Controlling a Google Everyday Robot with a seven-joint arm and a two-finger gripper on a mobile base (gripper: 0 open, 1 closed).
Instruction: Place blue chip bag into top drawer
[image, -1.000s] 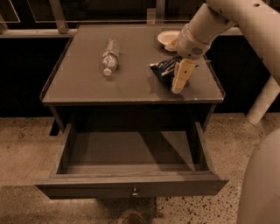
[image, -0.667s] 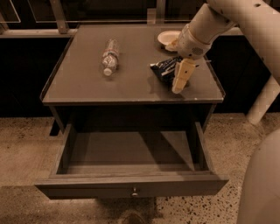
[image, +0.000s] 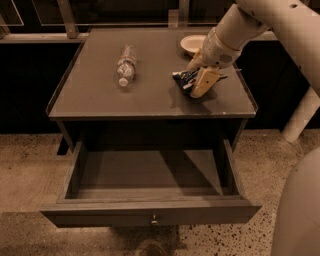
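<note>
The blue chip bag (image: 183, 78) lies crumpled on the right half of the cabinet top. My gripper (image: 196, 83) comes down on it from the upper right. One cream finger (image: 203, 82) stands in front of the bag's right side, and the bag sits pinched against it, at or just above the surface. The top drawer (image: 150, 212) is pulled fully open below, with its knob (image: 154, 219) at the centre of the front panel. Its inside is bare.
A clear plastic water bottle (image: 125, 65) lies on the left part of the cabinet top (image: 100, 100). A small pale bowl (image: 194, 43) stands at the back right, just behind my wrist. The top has a low raised rim. A speckled floor surrounds the cabinet.
The gripper has shifted slightly left onto the bag, and the bag looks squeezed narrower than before. The bottle, bowl and drawer have not moved.
</note>
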